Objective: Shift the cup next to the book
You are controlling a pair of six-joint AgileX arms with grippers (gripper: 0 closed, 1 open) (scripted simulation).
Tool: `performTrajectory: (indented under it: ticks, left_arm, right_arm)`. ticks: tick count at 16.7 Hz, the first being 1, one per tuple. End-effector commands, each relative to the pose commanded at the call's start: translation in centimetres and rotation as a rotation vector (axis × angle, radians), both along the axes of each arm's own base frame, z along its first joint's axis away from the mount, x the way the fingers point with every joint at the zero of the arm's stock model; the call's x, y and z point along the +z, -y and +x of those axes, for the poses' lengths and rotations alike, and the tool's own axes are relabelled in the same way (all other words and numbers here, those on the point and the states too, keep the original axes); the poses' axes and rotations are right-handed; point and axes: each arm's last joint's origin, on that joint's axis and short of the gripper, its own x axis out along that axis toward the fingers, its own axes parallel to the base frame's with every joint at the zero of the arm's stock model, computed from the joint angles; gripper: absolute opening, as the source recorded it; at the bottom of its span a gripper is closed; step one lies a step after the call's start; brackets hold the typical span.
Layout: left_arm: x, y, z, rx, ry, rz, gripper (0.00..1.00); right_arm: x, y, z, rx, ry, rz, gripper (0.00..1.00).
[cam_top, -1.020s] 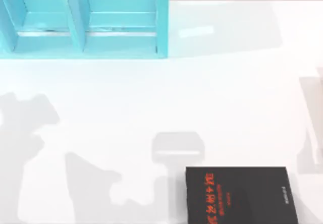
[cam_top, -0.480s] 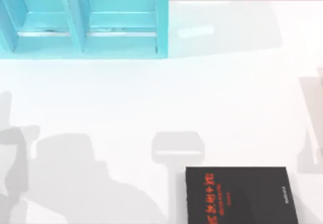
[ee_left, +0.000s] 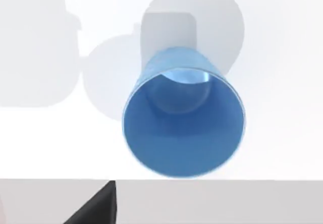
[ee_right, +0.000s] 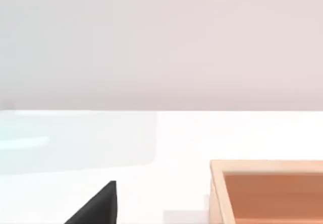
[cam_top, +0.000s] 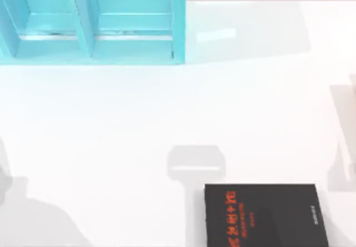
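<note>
The cup (ee_left: 184,115) is sitting upright apart from the book (cam_top: 266,215), looking light, stiff and slick, best pinched across its rim; jaw states cannot be told

We see the cup (ee_left: 184,118) right under our left wrist camera: small, light blue, round and slightly tapered, its open mouth turned toward the lens so we look down into an empty interior. It stands on white table. The book (cam_top: 266,216) lies flat at the table's near edge, right of centre: black, rectangular, closed, red lettering and a thin white line across the cover.
</note>
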Motion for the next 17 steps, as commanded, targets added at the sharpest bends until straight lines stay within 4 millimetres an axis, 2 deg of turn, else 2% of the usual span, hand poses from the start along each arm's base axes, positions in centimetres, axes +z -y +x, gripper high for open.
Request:
performTrajectory:
  ticks: [3, 7, 9, 11, 17]
  left_arm:
    - [0.2, -0.9, -0.4, -0.007, -0.001, -0.006, 1.0]
    - [0.2, -0.8, -0.4, -0.01, 0.001, -0.004, 1.0]
    - [-0.3, -0.9, -0.3, -0.009, -0.003, -0.007, 1.0]
    - [-2.0, -1.0, -0.2, -0.007, -0.006, -0.01, 1.0]
    - [-9.0, -1.0, -0.3, -0.007, 0.004, -0.002, 1.0]
  right_arm:
    - [0.0, 0.0, 0.0, 0.0, 0.0, 0.0, 1.0]
    - [0.0, 0.0, 0.0, 0.0, 0.0, 0.0, 1.0]
    - [0.0, 0.0, 0.0, 0.0, 0.0, 0.0, 1.0]
    - [0.0, 0.0, 0.0, 0.0, 0.0, 0.0, 1.0]
    - [0.0, 0.0, 0.0, 0.0, 0.0, 0.0, 1.0]
